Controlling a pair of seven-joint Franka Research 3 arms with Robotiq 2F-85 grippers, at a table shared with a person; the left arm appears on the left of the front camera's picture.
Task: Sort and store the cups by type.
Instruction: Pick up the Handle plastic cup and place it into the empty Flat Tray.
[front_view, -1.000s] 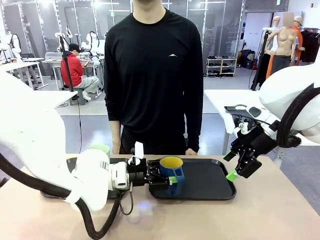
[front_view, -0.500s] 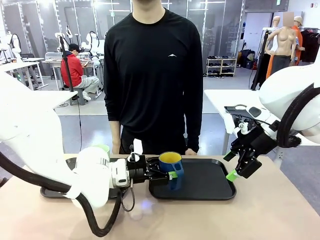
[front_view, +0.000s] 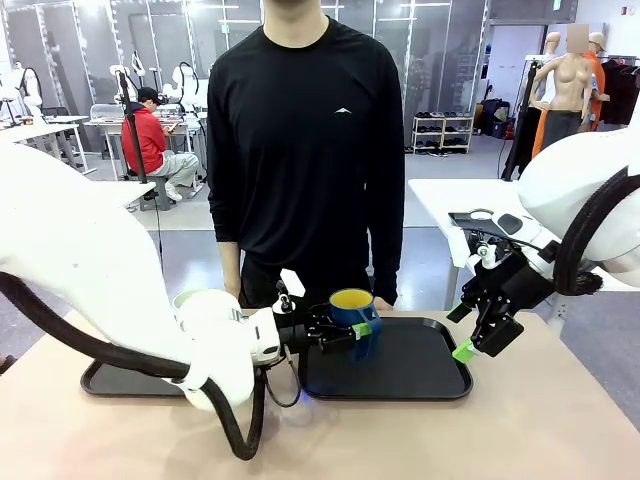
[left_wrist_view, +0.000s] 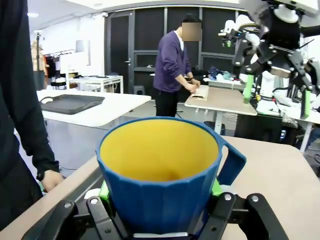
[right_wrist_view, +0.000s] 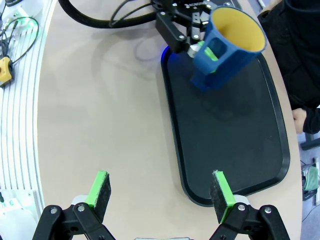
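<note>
Mug (front_view: 355, 312) in dark blue, yellow inside, hangs above the near-left part of a black tray (front_view: 420, 372), pinched by the left gripper (front_view: 358, 330) with a green pad pressed to each side of its ribbed wall. In the left wrist view the mug (left_wrist_view: 162, 175) sits upright between those pads (left_wrist_view: 104, 190), mouth up, its handle jutting toward picture right. The right wrist view looks down on the same mug (right_wrist_view: 227, 42), tipped in that frame over the tray's (right_wrist_view: 235, 135) upper end, its underside clear of the dark tray floor.

The right gripper (front_view: 478, 337) hovers just off the tray's right edge over the tan table (front_view: 540, 430), its jaws spread wide and holding nothing; its two green fingertips (right_wrist_view: 99, 189) stand well apart in its own camera, with bare tabletop and the tray's near corner between them.

A second black tray (front_view: 125, 382) lies at the left of the table, partly hidden behind the left arm. A sliver of pale green rim (front_view: 186, 297) shows just above that arm's wrist; whether it belongs to the tumbler cannot be told from here.

A person in a black long-sleeved top (front_view: 308, 150) stands at the far side of the table, one hand (left_wrist_view: 50, 178) resting at the table's edge.
</note>
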